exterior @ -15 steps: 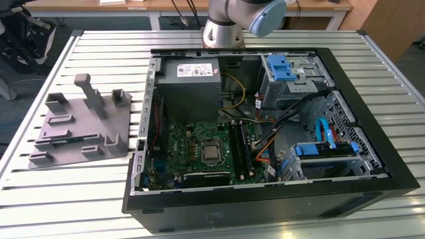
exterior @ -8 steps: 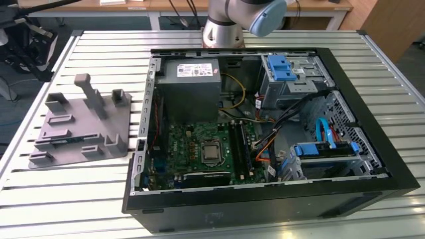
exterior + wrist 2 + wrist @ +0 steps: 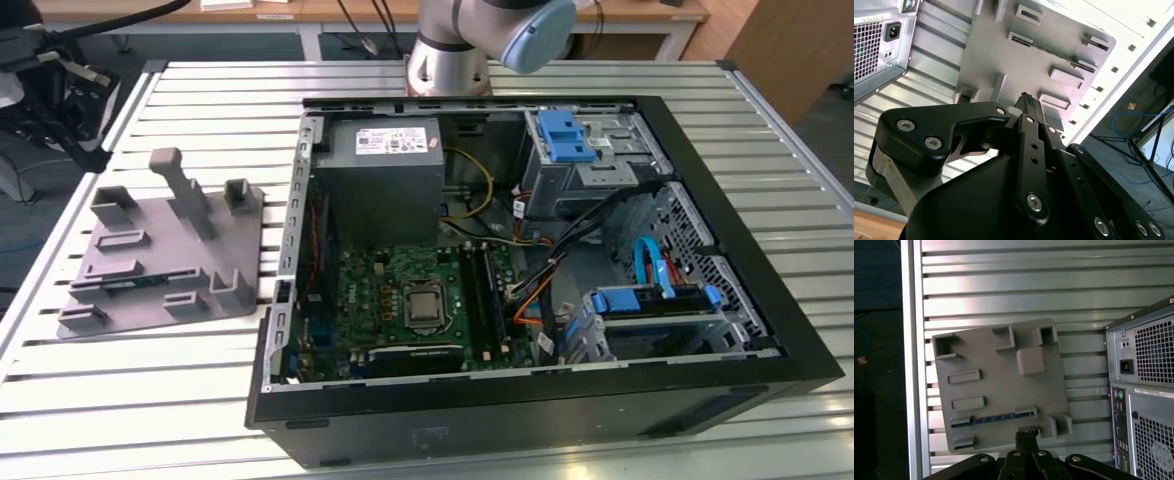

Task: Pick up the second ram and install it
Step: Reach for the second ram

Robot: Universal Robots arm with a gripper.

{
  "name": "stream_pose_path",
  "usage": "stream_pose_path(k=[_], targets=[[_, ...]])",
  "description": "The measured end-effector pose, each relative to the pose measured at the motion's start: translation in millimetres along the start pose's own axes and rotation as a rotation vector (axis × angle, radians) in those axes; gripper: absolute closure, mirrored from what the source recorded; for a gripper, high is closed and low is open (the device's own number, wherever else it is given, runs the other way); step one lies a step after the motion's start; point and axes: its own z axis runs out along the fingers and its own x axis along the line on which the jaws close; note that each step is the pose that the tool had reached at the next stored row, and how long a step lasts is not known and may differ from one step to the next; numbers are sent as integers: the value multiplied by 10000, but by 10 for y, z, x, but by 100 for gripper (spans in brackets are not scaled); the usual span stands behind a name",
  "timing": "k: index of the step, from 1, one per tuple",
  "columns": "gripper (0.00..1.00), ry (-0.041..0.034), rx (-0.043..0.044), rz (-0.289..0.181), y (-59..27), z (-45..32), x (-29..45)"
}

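In the exterior view a slatted metal table point(image 3: 147, 400) carries an open computer case point(image 3: 747, 380) across its middle, with the motherboard point(image 3: 400, 290) exposed; a grey fixture plate point(image 3: 167, 245) lies near the table's edge on the exterior view's left, apart from the case; the second ram point(image 3: 134, 284) lies in a long slot of that plate, a thin blue-green strip; the arm point(image 3: 461, 45) rises from its base at the table's far edge, behind the case.

In the second wrist view the gripper point(image 3: 1028, 100) hangs above the fixture plate point(image 3: 994, 60), its black fingers drawn together with nothing between them; the rear of the case point(image 3: 874, 45) stands off to one side of the plate.

In the first wrist view the ram point(image 3: 994, 418) rests in its slot along one edge of the plate point(image 3: 999, 385); the gripper's point(image 3: 1026, 432) closed tips hover high above the plate, not touching the stick; the case point(image 3: 1149, 390) stands apart from the plate on the slats.
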Motion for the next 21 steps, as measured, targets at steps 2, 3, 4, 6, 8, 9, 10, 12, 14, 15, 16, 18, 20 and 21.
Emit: stream_pose_path(k=[2,3,4,6,8,9,10,12,14,15,16,18,20,21], targets=[[90,0,0,0,-5,13,0],[90,1,1,0,-8,20,1],[90,0,0,0,-12,27,0],[90,1,1,0,-17,40,1],[90,1,1,0,-22,52,1],[90,0,1,1,-25,59,1],[90,1,1,0,-27,66,1],[90,1,1,1,-32,78,2],[90,0,0,0,-37,92,3],[90,0,1,0,-40,98,2],[90,0,1,0,-42,105,3],[90,0,0,0,-46,120,3],[90,0,0,0,-51,135,3],[90,1,1,0,-53,141,3]])
